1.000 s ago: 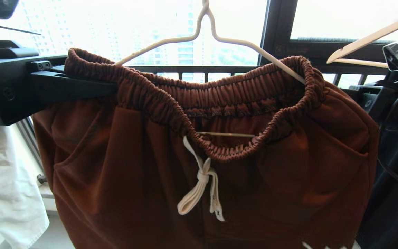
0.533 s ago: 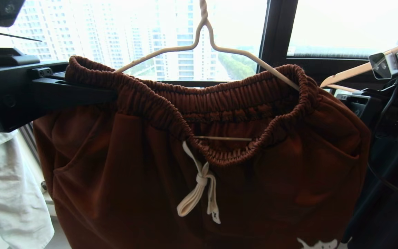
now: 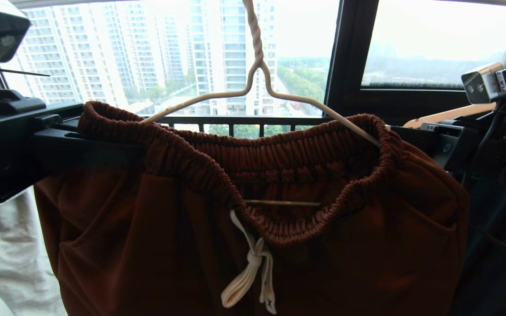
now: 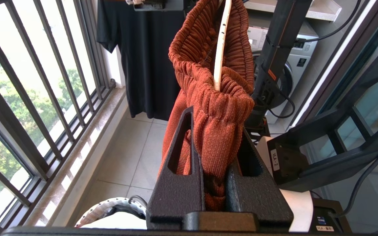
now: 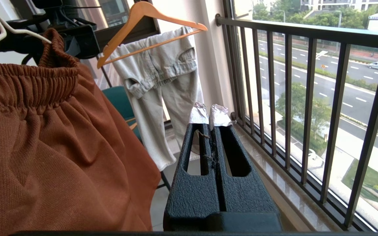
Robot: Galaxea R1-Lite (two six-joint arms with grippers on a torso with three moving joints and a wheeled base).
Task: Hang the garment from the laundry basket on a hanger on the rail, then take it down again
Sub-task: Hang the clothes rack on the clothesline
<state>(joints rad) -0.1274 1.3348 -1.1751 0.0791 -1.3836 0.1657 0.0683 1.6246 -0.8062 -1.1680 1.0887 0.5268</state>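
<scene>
Head view: one pair of ribbed, rust-brown shorts [image 3: 253, 219] hangs on one thin cream wire hanger [image 3: 257, 83], with one white drawstring [image 3: 251, 272] knotted in front.

Left wrist view: my left gripper [image 4: 217, 144] clamps the gathered waistband.

Right wrist view: my right gripper [image 5: 212, 119] is closed on nothing, beside the shorts; one wooden hanger [image 5: 149, 23] carries pale denim trousers [image 5: 162, 85].

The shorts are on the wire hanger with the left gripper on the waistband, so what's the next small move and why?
Probably open the left gripper and back it away. The shorts already hang with both hanger arms inside the waistband, while that gripper is clamped on the band's end. The right gripper is shut, empty and clear.
</scene>
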